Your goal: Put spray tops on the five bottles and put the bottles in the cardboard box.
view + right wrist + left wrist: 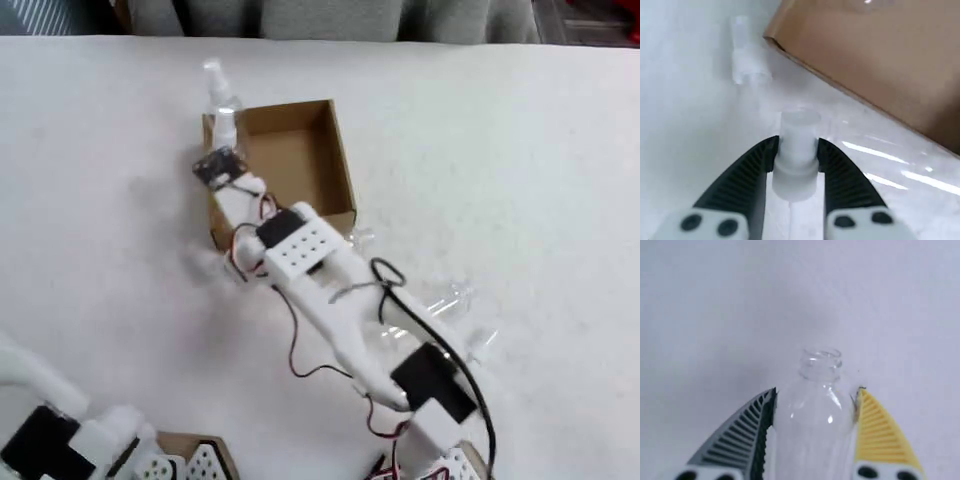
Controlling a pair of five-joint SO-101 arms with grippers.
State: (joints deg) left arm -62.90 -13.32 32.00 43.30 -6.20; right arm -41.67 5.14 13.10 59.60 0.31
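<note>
My left gripper [815,395] is shut on a clear bottle [816,425] with a bare neck, one grey and one yellow finger against its sides, above the white table. My right gripper [796,142] is shut on a white spray top [796,162], close to the outer left wall of the cardboard box [880,60]. From above, that arm stretches from the near right to the box [300,160], with its gripper [225,140] at the box's left edge. A clear spray bottle stands on the table just beyond; the right wrist view has it [742,50] too.
Clear bottles [452,302] lie on the table to the right of the outstretched arm. The left arm's base [60,430] sits at the near left corner. The table's far edge [400,40] runs behind the box.
</note>
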